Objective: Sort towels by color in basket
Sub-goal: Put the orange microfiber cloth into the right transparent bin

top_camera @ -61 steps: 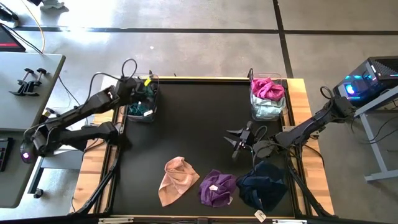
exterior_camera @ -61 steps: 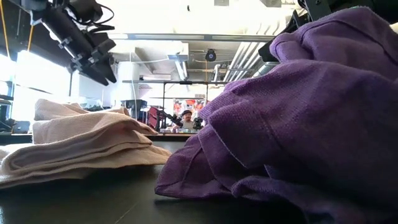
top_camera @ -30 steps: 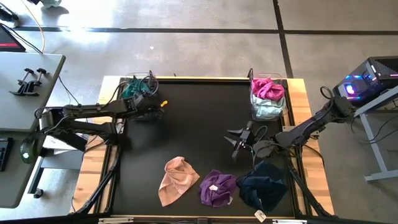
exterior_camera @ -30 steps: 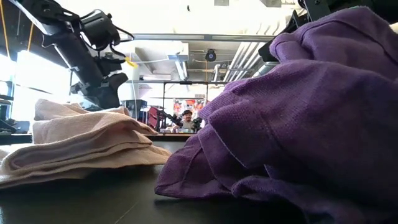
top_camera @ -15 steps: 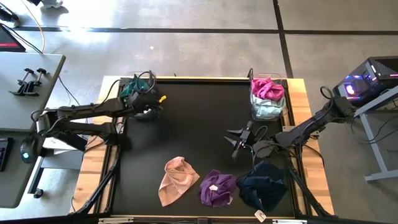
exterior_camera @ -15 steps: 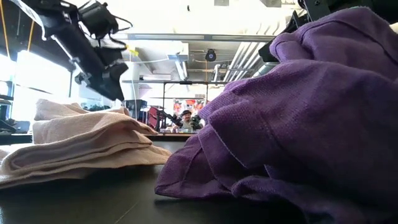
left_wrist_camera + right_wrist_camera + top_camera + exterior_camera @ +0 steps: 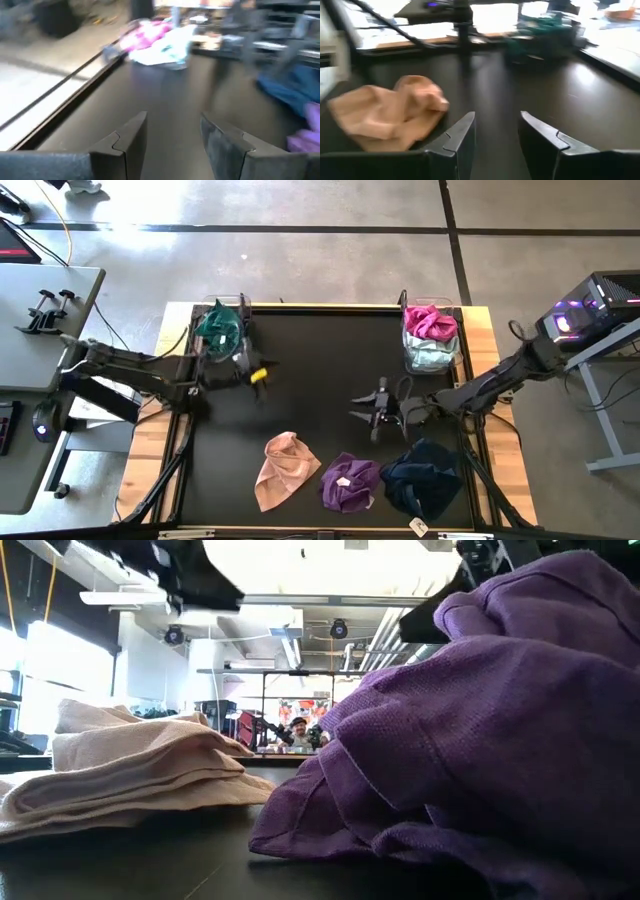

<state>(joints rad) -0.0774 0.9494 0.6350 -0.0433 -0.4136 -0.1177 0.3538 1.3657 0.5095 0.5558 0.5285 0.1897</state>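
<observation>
Three towels lie along the table's near edge: peach-pink, purple and navy. The far-left basket holds dark green towels. The far-right basket holds magenta and pale mint ones. My left gripper is open and empty, over the mat just near-side of the left basket. My right gripper is open and empty, over the mat on the far side of the purple towel, pointing toward the table's left.
Bare black mat spreads between the two baskets and the row of towels. A wooden rim borders the mat. A side table stands left of the work table. People show far off in the room.
My left gripper has drawn back from the left basket, swinging toward the table's near edge and middle, open and empty. My right gripper has moved a little toward the table's left. The three near towels have kept still.
</observation>
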